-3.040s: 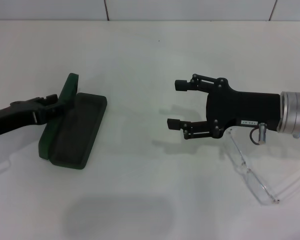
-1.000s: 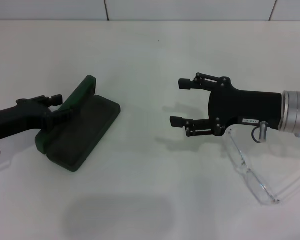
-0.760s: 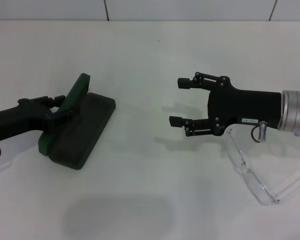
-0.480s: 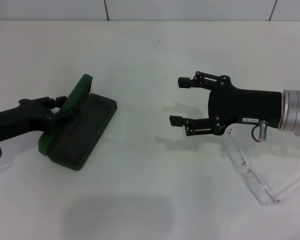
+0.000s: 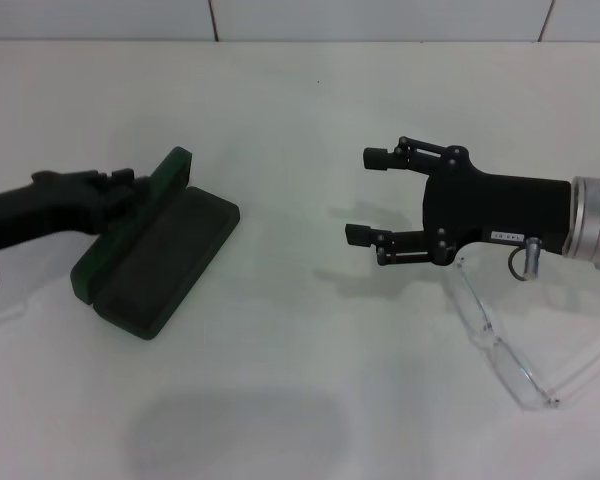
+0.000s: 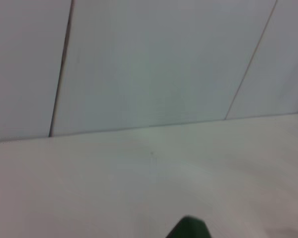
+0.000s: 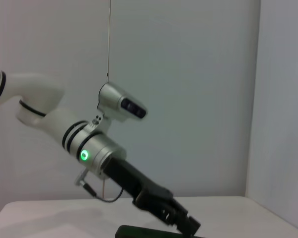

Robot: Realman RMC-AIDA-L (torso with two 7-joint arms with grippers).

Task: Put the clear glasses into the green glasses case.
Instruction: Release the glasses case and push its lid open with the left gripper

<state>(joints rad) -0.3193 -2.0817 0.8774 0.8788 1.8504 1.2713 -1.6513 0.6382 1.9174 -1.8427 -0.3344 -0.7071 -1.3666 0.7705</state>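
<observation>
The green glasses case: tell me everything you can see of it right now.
The green glasses case is a dark green hard clamshell with rounded corners, lying open on the white table at the robot's left. Its dark-lined base is flat and empty; the lid stands raised along the far long edge, with the left pincer at the lid.

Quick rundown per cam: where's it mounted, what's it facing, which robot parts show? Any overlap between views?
Head: on the robot's head, looking down at the table; shows the left claw at the case lid, the open right claw mid-table, and the glasses by the right arm.
Left wrist: looks across the table to the wall; only a green case tip, no robot parts.
Right wrist: faces the left arm and its claw at the case.
Shared: all three show the case; head and right wrist show the left claw.
</observation>
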